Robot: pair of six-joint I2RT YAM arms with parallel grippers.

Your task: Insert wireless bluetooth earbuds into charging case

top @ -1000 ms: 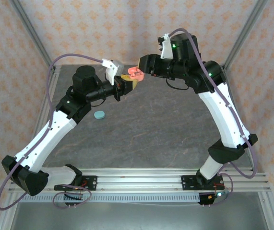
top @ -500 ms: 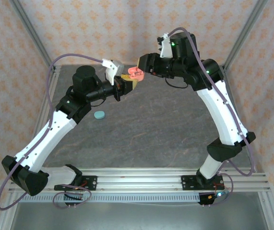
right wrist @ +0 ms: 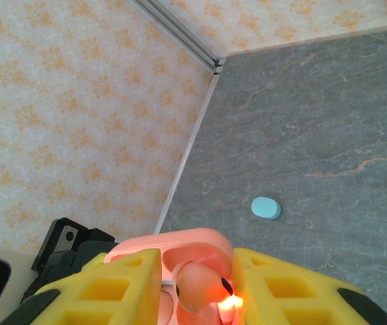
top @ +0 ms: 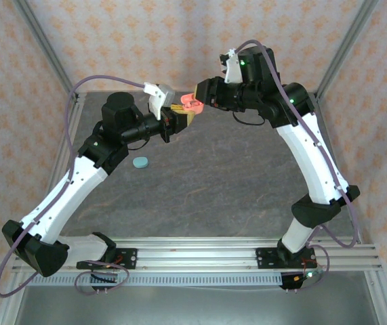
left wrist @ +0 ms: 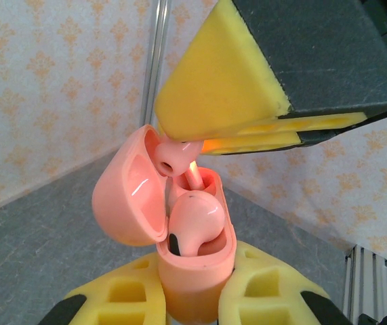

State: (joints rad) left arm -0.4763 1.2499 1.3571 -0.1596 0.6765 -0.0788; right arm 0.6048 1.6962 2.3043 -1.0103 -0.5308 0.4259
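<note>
Teal oval case (top: 140,162): lies closed on tabletop (top: 213,193). Left end effector (left wrist: 190,301): clamps base of pink charging case (left wrist: 196,267), lid open, one pink earbud (left wrist: 194,220) seated. Right end effector (right wrist: 194,263): part open around second pink earbud (left wrist: 174,154) at case mouth; stem end hidden.

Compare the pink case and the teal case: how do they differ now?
The pink case is held off the table in the left gripper, lid open, one earbud seated inside; the teal case lies free on the table, apparently closed. Pink stands upright; teal lies flat. Both are small, rounded cases.
</note>
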